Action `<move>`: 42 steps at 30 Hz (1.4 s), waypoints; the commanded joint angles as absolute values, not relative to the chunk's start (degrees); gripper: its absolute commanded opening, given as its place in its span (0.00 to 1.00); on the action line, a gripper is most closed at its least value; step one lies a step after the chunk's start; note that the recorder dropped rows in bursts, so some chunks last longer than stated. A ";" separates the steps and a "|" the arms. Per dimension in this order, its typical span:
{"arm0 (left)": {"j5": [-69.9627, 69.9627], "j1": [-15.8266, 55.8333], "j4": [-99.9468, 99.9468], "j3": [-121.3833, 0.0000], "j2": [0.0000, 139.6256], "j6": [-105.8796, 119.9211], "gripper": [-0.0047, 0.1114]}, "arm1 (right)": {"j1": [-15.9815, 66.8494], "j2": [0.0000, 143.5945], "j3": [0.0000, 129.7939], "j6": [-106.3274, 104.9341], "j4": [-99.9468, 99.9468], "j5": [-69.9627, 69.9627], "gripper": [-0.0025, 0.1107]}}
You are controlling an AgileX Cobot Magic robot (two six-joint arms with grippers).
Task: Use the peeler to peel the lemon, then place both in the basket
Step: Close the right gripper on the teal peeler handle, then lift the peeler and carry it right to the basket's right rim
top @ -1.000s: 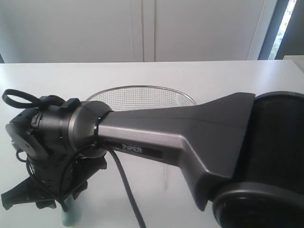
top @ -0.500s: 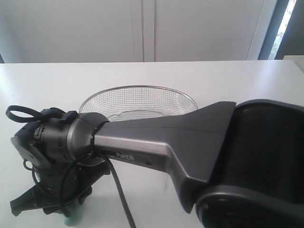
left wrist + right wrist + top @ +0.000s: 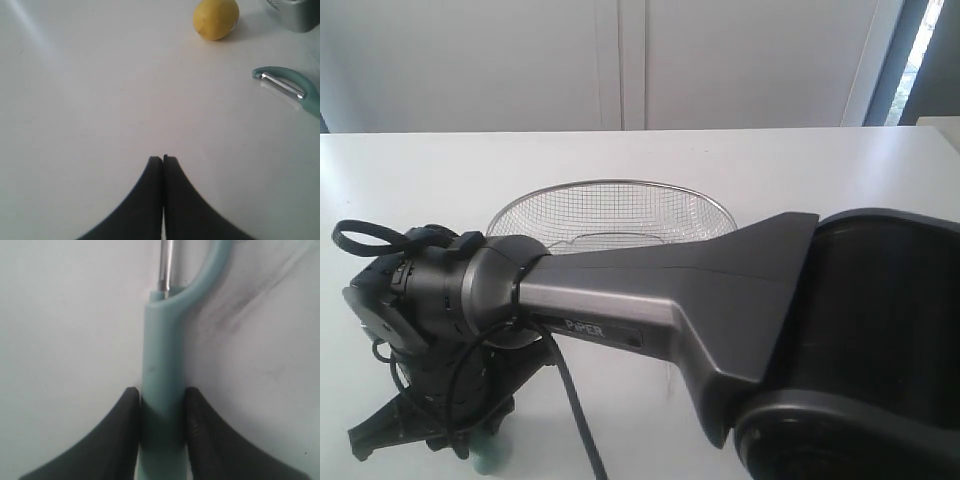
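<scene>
While the white worktop [image 3: 800, 165] fills the ground of every view, we find the right arm [image 3: 680, 280] to be the biggest thing over it. In the exterior view its dark grey body runs from 4 o'clock across the middle to 8 o'clock, with a black cable hanging under the wrist.

Beyond the arm, toward 12 o'clock from it, we see the basket [image 3: 610, 182] standing upright on the worktop. Its near side is hidden by the arm, and only the rim and far mesh wall show.

We see the right tool [image 3: 163, 407] at the 7 o'clock end of the arm, pointing down at the worktop. Its wrist view shows the two dark fingers [image 3: 117, 440] drawn in against both sides of the peeler [image 3: 162, 355], so the tool has the teal handle clamped partway along its length. The curved head and metal blade reach out past the fingertips. From the exterior view we make out only a pale teal end of the handle under the tool.

We see the left tool [image 3: 163, 159] fully closed, its tips pressed together with nothing between them, over bare worktop.

The peeler's head also shows in the left wrist view, lying flat on the worktop well apart from the left tool.

Smallest, the lemon [image 3: 216, 18] rests on the worktop near the peeler's head but clear of it, and well apart from the left tool. We cannot see it from the exterior view.
</scene>
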State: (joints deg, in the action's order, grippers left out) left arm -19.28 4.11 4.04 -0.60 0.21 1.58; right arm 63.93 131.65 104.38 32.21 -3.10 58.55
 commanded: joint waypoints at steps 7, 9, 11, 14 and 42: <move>-20.50 4.05 3.69 0.00 0.00 1.56 0.04 | 63.89 127.92 104.62 30.54 -3.38 62.55 0.02; -20.50 4.05 3.69 0.00 0.00 1.56 0.04 | 63.89 127.23 104.62 29.81 -3.38 63.11 0.02; -20.50 4.05 3.69 0.00 0.00 1.56 0.04 | 63.89 126.39 104.62 29.59 -3.38 63.24 0.02; -20.50 4.05 3.69 0.00 0.00 1.56 0.04 | 63.89 125.27 104.62 29.59 -3.38 63.24 0.02; -20.50 4.05 3.69 0.00 0.00 1.56 0.04 | 63.01 116.68 104.62 24.19 -8.37 66.16 0.02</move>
State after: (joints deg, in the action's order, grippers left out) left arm -19.28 4.11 4.04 -0.60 0.21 1.58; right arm 63.93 117.93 104.38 25.00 -7.77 65.71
